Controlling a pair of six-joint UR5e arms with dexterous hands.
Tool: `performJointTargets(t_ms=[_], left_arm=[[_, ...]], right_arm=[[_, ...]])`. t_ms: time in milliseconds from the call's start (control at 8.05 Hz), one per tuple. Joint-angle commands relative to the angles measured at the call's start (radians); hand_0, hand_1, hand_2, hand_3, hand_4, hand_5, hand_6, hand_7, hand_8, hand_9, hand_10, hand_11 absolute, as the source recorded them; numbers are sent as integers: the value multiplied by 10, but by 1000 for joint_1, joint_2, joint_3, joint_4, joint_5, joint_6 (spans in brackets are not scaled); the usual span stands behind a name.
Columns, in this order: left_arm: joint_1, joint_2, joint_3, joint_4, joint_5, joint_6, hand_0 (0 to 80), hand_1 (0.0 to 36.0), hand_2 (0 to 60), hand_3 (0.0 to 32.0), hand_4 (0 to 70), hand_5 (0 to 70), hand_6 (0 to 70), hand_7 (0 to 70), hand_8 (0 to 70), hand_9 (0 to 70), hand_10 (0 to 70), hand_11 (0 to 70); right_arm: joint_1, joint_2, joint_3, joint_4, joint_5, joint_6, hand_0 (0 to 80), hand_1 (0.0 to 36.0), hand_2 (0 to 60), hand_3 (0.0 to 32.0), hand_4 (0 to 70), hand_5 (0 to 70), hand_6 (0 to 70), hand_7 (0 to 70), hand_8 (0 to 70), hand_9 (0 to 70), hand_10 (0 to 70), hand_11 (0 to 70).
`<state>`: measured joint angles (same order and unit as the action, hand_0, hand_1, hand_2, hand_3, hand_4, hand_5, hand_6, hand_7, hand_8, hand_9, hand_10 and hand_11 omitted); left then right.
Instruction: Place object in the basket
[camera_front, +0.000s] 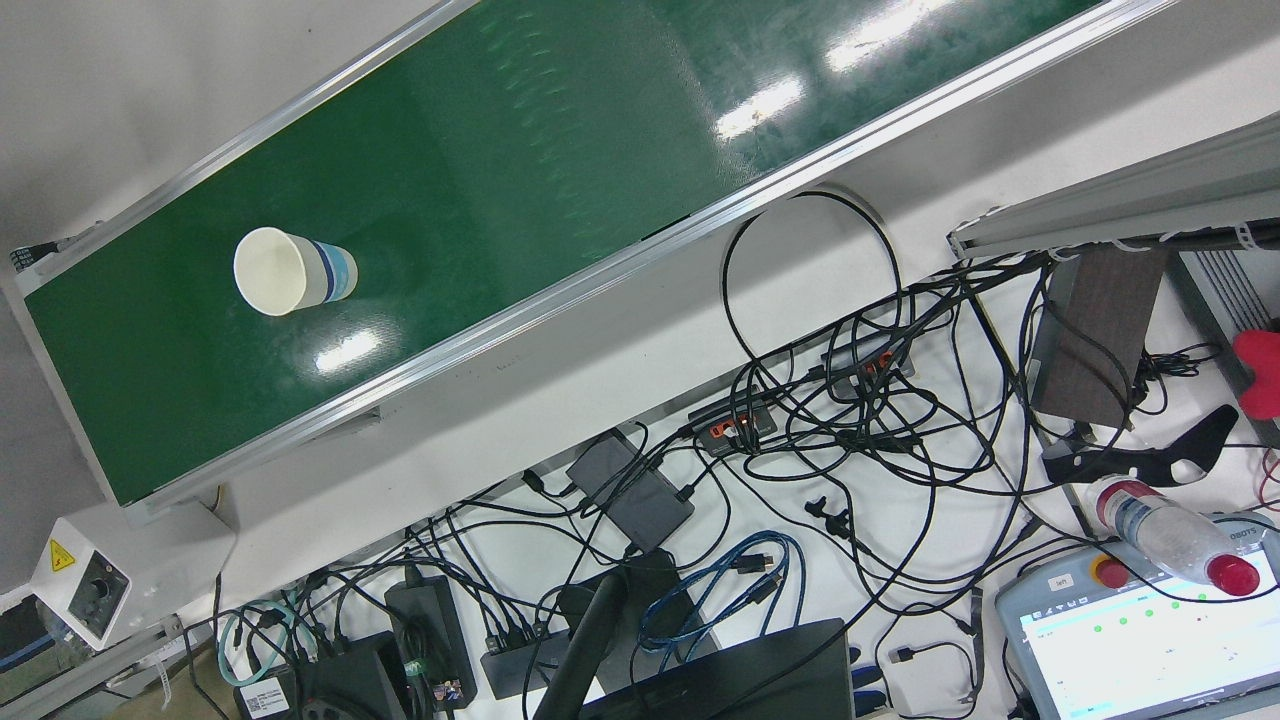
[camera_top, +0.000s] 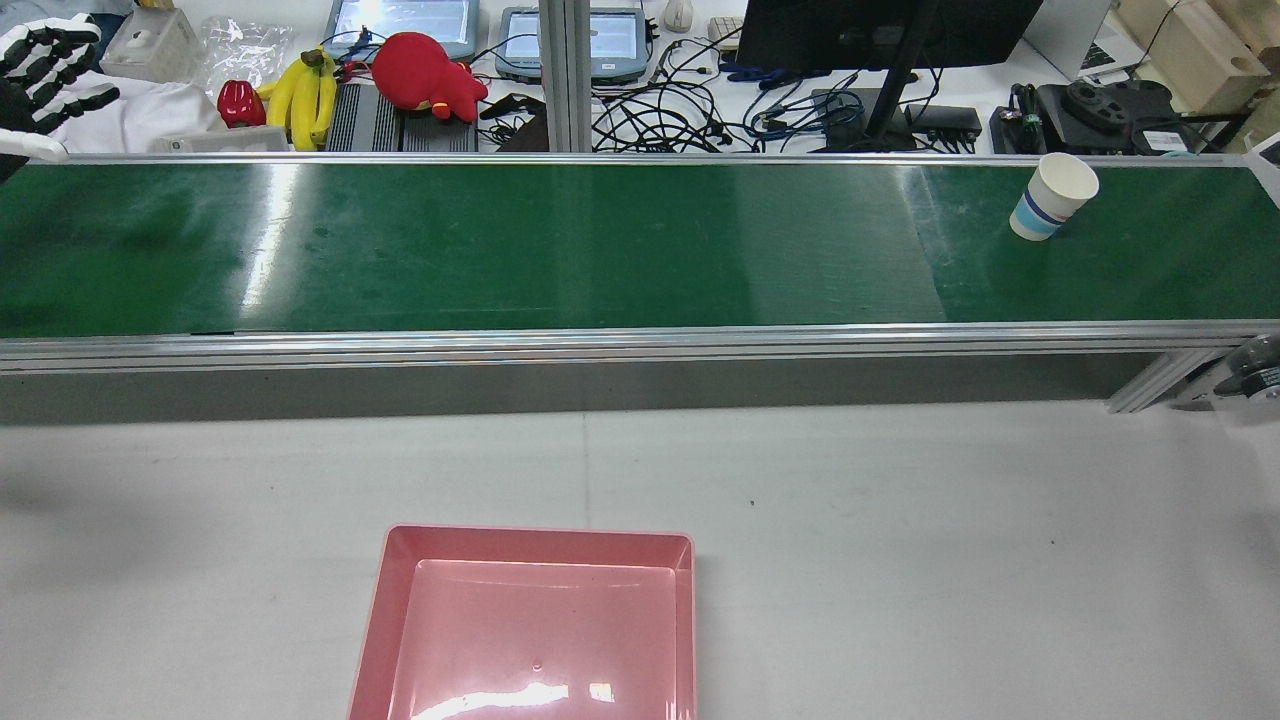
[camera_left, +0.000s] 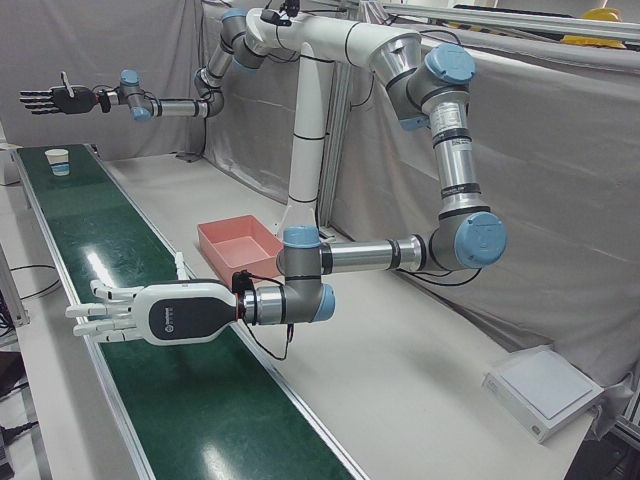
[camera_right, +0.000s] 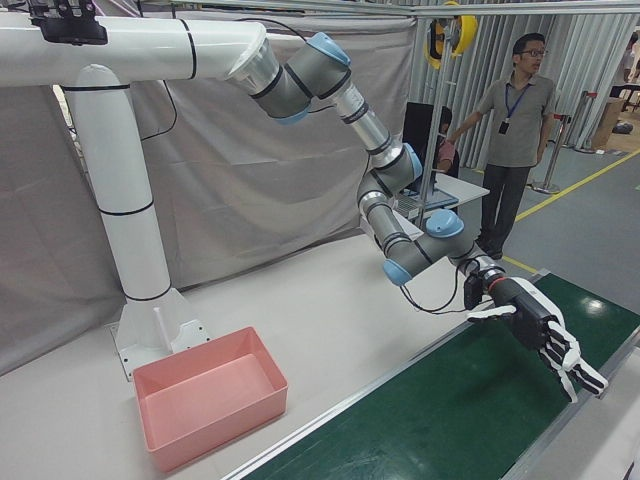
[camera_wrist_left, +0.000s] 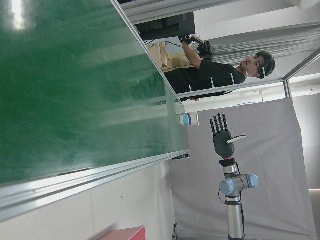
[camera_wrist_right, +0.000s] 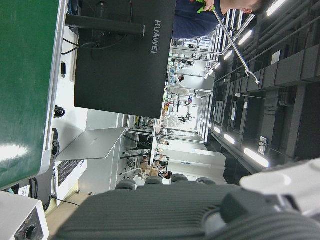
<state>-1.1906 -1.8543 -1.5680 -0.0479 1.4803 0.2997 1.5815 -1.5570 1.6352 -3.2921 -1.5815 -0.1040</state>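
A white paper cup (camera_front: 293, 271) with blue bands stands upright near the right end of the green conveyor belt (camera_top: 600, 250); the cup (camera_top: 1050, 197) also shows small and far in the left-front view (camera_left: 58, 160). The pink basket (camera_top: 540, 535) sits empty on the grey table before the pedestal. My left hand (camera_left: 150, 312) hovers open, fingers spread, over the belt's left end, and it reaches the rear view's top left corner (camera_top: 45, 60). My right hand (camera_right: 540, 335) is open too, held high over the cup's end of the belt, and holds nothing.
Beyond the belt lies a cluttered desk with bananas (camera_top: 300, 95), a red plush toy (camera_top: 425, 75), a monitor (camera_top: 880, 30), tangled cables (camera_front: 850, 420) and a water bottle (camera_front: 1170, 535). A person (camera_right: 510, 130) stands past the belt's far side.
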Motion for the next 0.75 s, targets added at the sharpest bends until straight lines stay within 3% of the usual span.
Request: performJointTargets(t_ms=[0, 249, 621], left_arm=[[17, -6, 42, -39, 0, 7, 553, 160, 0, 66, 0, 375, 17, 10, 8, 0, 58, 105], [46, -19, 43, -26, 0, 54, 559, 161, 0, 58, 2, 387, 18, 13, 10, 0, 48, 90], [48, -25, 45, -10, 0, 62, 554, 147, 0, 72, 2, 373, 15, 8, 8, 0, 39, 77]], right_arm=[[0, 0, 0, 0, 0, 0, 0, 0, 0, 0, 0, 0, 0, 0, 0, 0, 0, 0], [0, 0, 0, 0, 0, 0, 0, 0, 0, 0, 0, 0, 0, 0, 0, 0, 0, 0], [0, 0, 0, 0, 0, 0, 0, 0, 0, 0, 0, 0, 0, 0, 0, 0, 0, 0]])
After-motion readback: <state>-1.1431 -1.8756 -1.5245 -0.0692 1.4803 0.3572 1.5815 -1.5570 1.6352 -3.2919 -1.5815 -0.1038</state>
